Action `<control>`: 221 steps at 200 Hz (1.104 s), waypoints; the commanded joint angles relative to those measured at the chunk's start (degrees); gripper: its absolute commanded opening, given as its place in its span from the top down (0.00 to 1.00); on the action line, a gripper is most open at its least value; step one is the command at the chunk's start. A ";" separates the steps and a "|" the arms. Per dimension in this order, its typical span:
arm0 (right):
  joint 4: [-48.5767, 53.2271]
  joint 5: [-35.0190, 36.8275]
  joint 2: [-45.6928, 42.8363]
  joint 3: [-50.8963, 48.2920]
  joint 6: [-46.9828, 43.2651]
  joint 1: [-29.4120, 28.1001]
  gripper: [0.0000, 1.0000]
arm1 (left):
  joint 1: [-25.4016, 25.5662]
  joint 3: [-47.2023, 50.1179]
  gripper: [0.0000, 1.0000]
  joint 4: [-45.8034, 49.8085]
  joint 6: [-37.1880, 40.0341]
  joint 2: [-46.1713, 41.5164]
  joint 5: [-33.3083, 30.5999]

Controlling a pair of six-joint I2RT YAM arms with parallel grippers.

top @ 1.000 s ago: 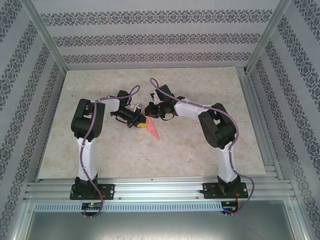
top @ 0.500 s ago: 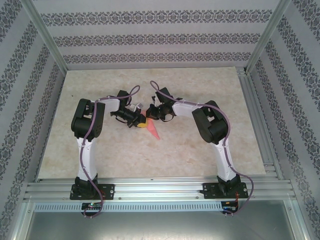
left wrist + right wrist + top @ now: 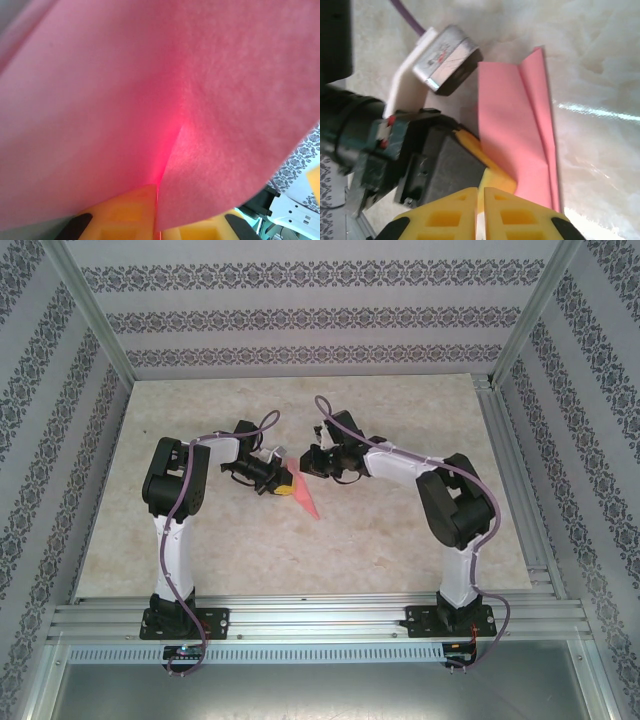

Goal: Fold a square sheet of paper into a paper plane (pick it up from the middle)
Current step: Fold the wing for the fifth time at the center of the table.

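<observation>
- Top view: the slim pink-red folded paper plane is at mid-table, its side pinched in the left tool. The right tool is just beside it.
- Left wrist: the left tool is clamped on the paper plane at the crease.
- Right wrist: the right tool has its fingers pressed together, and we see nothing between them. We judge the paper plane light, floppy and easily crumpled, so grip it along the centre crease.

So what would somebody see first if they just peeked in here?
The bright pink-red paper plane jumps out first, a slim pointed dart in the middle of the pale marble-look table. The left gripper, with its yellow fingers, pinches one side of it. The right gripper sits shut close beside it.
</observation>
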State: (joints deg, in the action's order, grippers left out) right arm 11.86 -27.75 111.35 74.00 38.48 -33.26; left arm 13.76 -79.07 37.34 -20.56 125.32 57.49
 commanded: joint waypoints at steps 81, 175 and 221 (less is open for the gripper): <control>-6.50 1.21 2.44 -14.04 3.77 -3.47 0.91 | -0.81 -0.43 0.88 -0.33 0.79 1.84 -2.08; -13.53 0.87 5.08 -18.94 6.53 -4.47 0.93 | -3.09 -2.05 0.60 -1.21 -5.31 -8.86 -6.25; -12.92 1.64 4.87 -18.69 6.54 -4.73 0.93 | -2.81 5.67 0.85 -12.97 -15.21 -18.55 -6.22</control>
State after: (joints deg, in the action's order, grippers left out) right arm -4.08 -30.28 112.71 56.97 45.01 -36.42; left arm 10.63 -77.58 34.79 -27.81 111.61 48.21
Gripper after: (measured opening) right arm 0.072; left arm 0.225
